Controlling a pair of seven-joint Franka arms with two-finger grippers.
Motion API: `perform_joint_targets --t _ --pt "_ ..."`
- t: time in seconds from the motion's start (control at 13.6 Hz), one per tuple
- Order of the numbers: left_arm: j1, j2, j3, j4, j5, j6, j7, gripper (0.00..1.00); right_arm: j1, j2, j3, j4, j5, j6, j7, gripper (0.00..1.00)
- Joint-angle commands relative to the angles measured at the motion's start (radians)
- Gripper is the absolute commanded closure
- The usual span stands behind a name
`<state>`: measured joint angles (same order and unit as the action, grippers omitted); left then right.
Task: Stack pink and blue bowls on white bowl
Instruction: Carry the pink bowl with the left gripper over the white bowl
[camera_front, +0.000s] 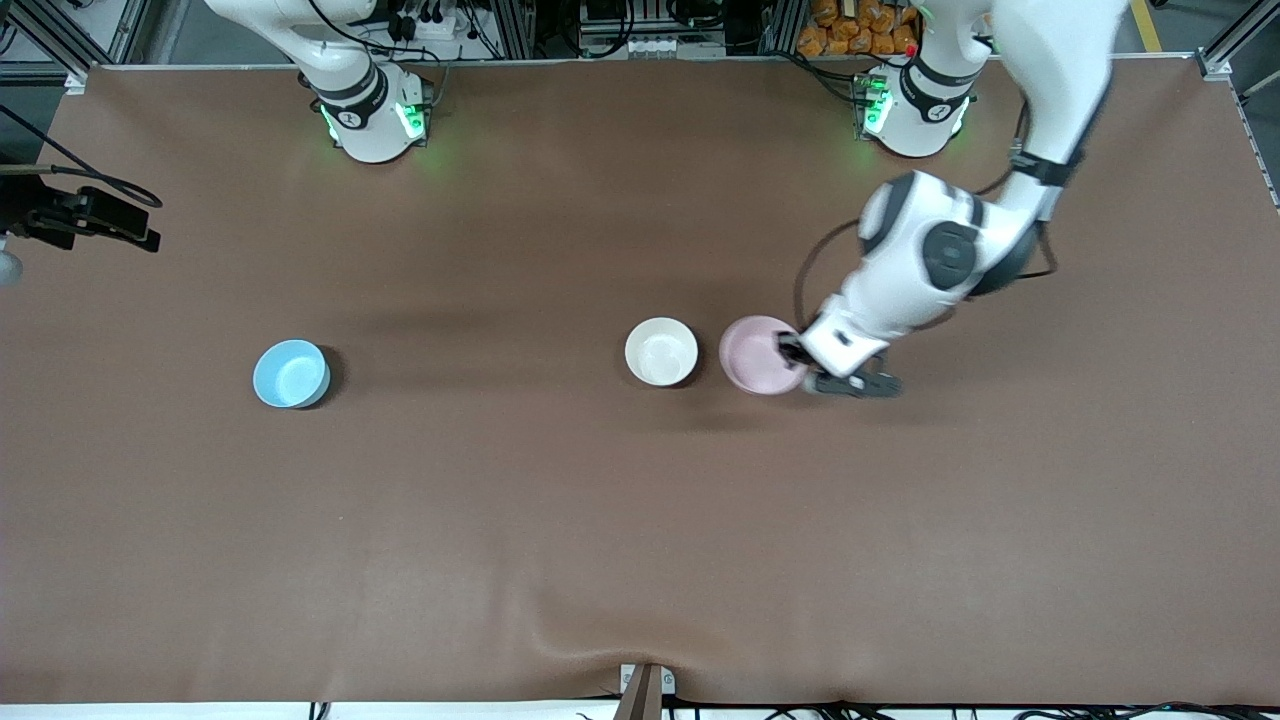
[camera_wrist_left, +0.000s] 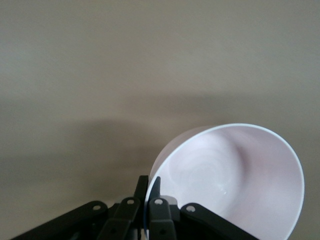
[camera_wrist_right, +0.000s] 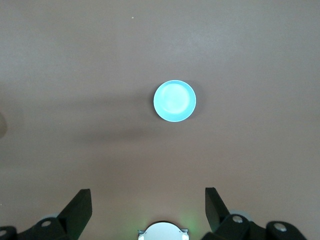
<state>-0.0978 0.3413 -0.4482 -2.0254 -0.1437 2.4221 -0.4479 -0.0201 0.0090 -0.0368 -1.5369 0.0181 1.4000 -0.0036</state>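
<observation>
Blue bowl (camera_front: 291, 373) sits upright on the brown desk (camera_front: 560, 520) toward the right arm's end, well apart from the other two bowls. The right gripper (camera_wrist_right: 148, 205) hangs high over the desk with the blue bowl below it, its jaws spread wide and holding nothing; that arm waits. Near the middle of the desk stands the white bowl (camera_front: 661, 351), upright and empty. Just beside it, toward the left arm's end, is the pink bowl (camera_front: 760, 354), tilted, its rim pinched between the closed jaws of the left gripper (camera_front: 795, 362). The left wrist view shows the two fingers (camera_wrist_left: 159, 200) clamped on the pink bowl's edge, one inside, one outside.
</observation>
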Motion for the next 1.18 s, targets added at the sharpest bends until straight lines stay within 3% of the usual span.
perform_joint_targets --t 0.0,0.52,1.11 --pt "-0.049 0.03 0.005 0.043 -0.014 -0.018 -0.087 1.0 0.008 0.008 -0.003 0.017 -0.004 -0.004 0.019 0.0" --pt "-0.204 0.148 0.013 0.123 0.047 -0.014 -0.285 1.0 0.009 0.031 -0.003 0.012 -0.004 0.01 0.019 0.0" --pt "-0.211 0.205 0.016 0.155 0.052 -0.014 -0.295 1.0 0.025 0.062 -0.003 0.006 -0.004 0.024 0.019 0.0"
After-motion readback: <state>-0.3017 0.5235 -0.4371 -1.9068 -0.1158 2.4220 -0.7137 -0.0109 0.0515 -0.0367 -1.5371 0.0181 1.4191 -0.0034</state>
